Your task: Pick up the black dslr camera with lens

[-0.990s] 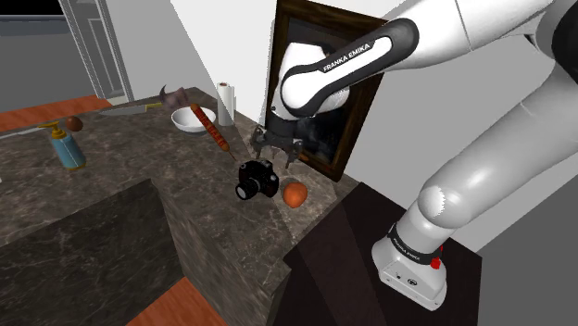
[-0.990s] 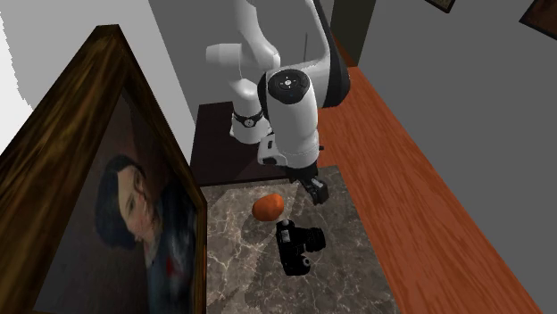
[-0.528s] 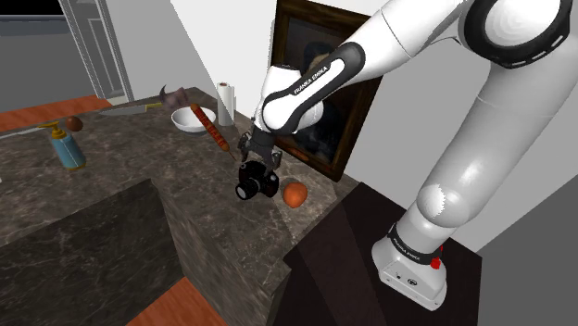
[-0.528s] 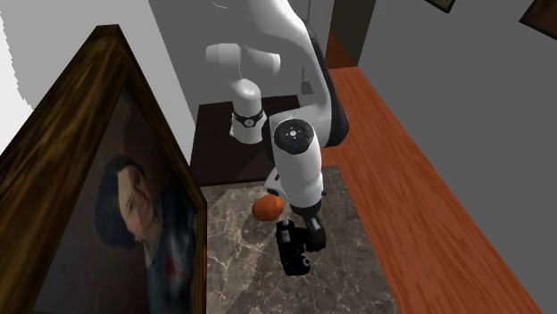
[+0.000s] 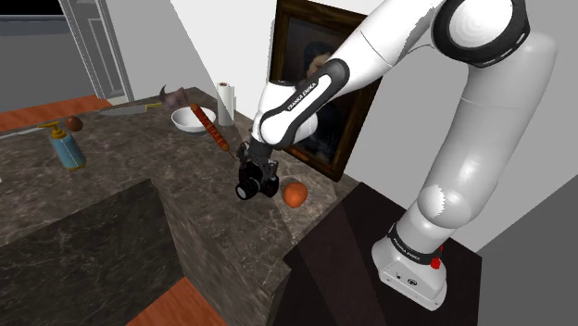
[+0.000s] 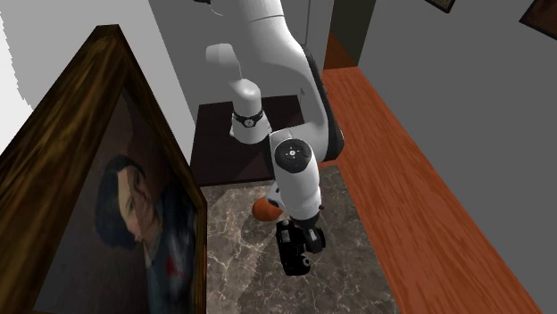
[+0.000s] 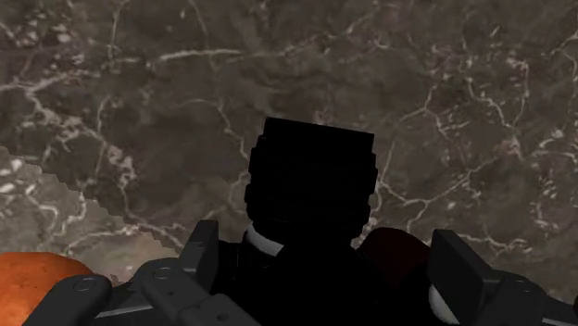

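One gripper (image 7: 326, 252) straddles one black camera (image 7: 310, 181), fingers (image 7: 199, 248) spread wide apart, gripping nothing; one orange (image 5: 295, 194) lies just beside the camera

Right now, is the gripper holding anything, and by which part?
Nothing is held yet: the gripper is open, its fingers flanking the body of the black DSLR camera.

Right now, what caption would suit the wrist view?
Open gripper straddles a black camera on the dark marbled counter, orange fruit alongside.
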Controlling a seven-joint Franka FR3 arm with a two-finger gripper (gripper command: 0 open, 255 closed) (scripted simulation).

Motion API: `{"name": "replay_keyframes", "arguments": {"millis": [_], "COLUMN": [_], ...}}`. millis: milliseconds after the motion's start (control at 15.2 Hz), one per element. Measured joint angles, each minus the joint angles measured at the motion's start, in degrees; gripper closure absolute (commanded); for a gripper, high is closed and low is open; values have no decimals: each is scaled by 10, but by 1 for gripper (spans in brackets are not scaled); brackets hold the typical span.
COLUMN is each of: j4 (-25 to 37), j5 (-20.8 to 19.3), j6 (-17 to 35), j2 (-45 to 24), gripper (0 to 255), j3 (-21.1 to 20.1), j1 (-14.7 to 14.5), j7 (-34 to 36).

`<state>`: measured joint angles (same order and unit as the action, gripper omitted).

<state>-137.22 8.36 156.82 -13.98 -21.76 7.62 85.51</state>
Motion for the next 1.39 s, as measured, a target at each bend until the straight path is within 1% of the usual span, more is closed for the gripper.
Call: {"name": "replay_keyframes", "arguments": {"millis": [66,132,792,1386], "j4": [-1,-1,0,1], "j5": [-2,-4,-5,20], "j6": [6,9,11,-49], "j2": [-5,-8,-11,50], "gripper": [0,255,255,255], "j3": [1,2,2,-10], "j1": [-2,-2,-3,8], "j7": [2,2,3,-7]}}
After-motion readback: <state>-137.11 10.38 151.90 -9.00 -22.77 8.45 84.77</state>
